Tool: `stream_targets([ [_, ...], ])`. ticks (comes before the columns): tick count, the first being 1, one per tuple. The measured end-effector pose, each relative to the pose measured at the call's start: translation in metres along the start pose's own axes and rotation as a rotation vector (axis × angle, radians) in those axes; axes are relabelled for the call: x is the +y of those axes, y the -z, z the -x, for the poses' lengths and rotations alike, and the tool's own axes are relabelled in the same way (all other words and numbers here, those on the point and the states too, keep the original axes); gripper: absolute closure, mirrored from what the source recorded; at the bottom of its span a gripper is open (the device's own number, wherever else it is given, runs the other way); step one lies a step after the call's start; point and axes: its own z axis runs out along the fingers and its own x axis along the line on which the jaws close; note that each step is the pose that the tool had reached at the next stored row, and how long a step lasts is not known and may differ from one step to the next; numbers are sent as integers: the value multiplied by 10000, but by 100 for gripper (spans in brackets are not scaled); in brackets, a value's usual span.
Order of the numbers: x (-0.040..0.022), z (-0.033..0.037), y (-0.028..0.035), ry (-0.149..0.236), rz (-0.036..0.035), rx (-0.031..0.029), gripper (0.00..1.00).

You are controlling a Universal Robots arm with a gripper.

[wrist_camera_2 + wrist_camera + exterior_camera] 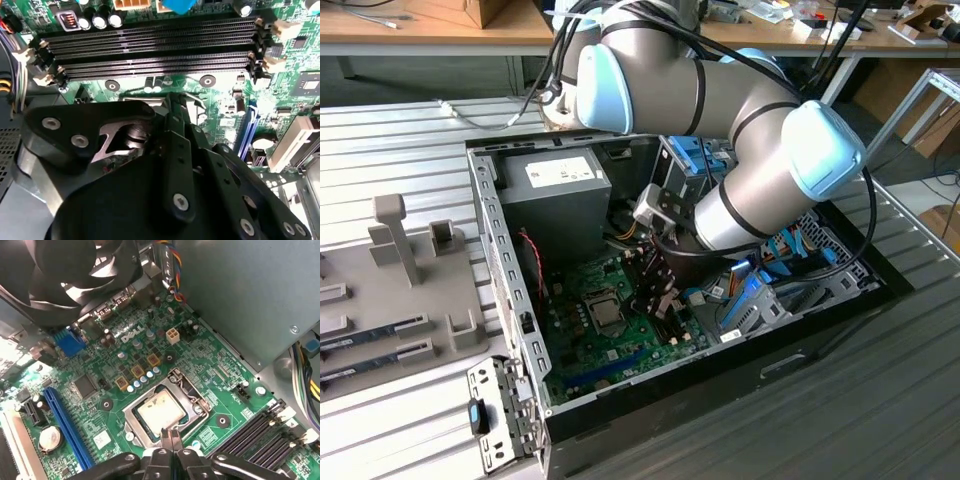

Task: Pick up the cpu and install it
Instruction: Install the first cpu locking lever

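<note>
The cpu (161, 411) lies flat in its socket on the green motherboard (200, 350), silver top up, with the metal socket frame (197, 407) around it. In the exterior view the cpu (605, 312) sits mid-board inside the open computer case (800, 365). My gripper (170, 432) is shut, its two black fingers pressed together with nothing between them. Their tips rest at the cpu's edge, on the side toward the memory slots. The second wrist view shows the gripper (175, 100) low over the socket, its black body hiding the chip. In the exterior view the gripper (655, 298) reaches down beside the socket.
A grey power supply (555, 195) stands close behind the socket. A black fan (75, 275) hangs over the board's edge. Empty black memory slots (150, 50) run beside the socket, a blue slot (65, 425) on the other side. A grey tray (410, 300) holds memory sticks (375, 330) at the exterior view's left.
</note>
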Motion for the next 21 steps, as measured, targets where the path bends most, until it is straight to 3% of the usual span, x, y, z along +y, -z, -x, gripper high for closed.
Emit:
stream_targets([
  [2,-3,0,-5,26,44,-53,89],
  [6,-4,0,-8,60,69,-78,89],
  [15,-28,1,-38,210,53,-19,89],
  [19,-79,33,-29,360,41,38,89],
  [21,-97,33,-54,379,39,54,89],
])
